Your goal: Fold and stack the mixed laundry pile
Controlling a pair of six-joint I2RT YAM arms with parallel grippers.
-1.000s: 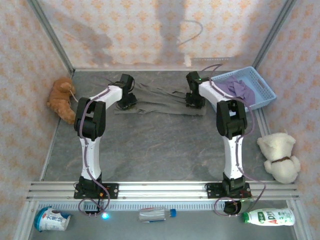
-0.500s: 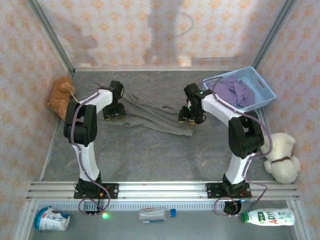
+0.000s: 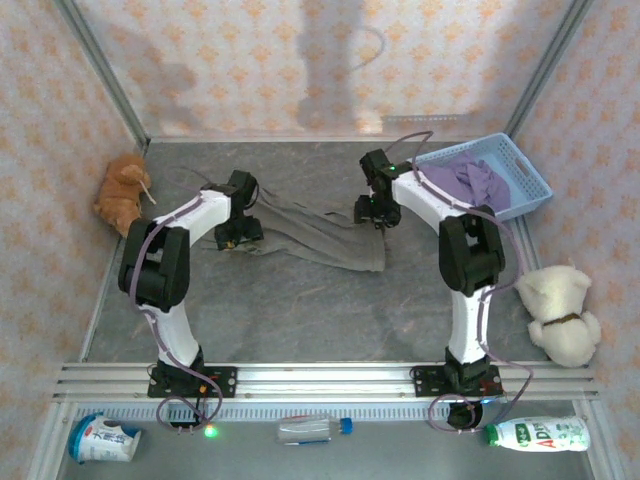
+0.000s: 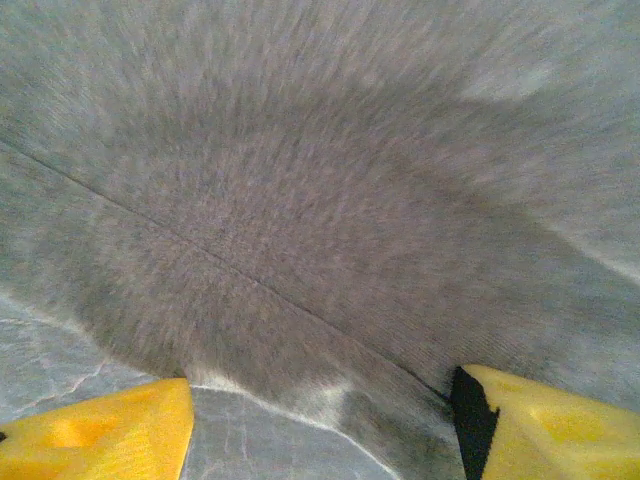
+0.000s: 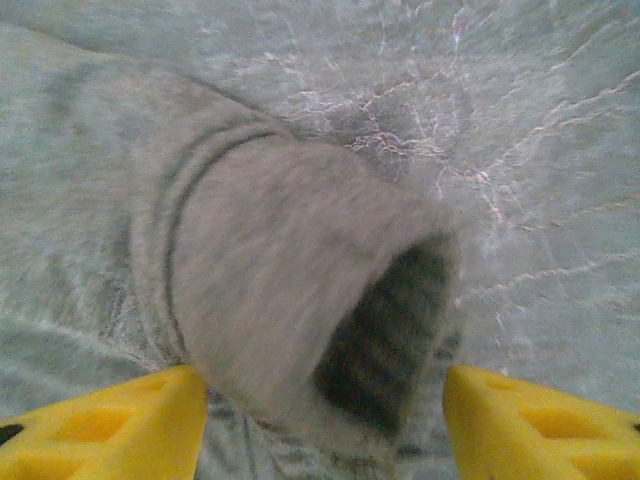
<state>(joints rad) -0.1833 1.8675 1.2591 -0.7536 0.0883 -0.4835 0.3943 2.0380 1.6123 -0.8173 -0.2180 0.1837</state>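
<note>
In the left wrist view we find the grey-brown trousers motion-blurred and running off every edge, with the yellow fingertips cropped at 5 and 7 o'clock. From above, the basket wall hides part of the lavender shirt.

A grey, marble-patterned table seen from above, enclosed by walls papered in pale pink with small orange motifs. At the far left edge an orange plush toy lies against the wall. At the far right corner sits a light blue lattice plastic basket, turned at an angle. Nearer, by the right wall, a cream plush toy sits upright. A silver metal rail runs along the near edge. In front of it lie a white tub with blue print at left, a clear bottle with a blue cap in the middle, and a white-and-green bottle at right, both bottles on their sides.
</note>
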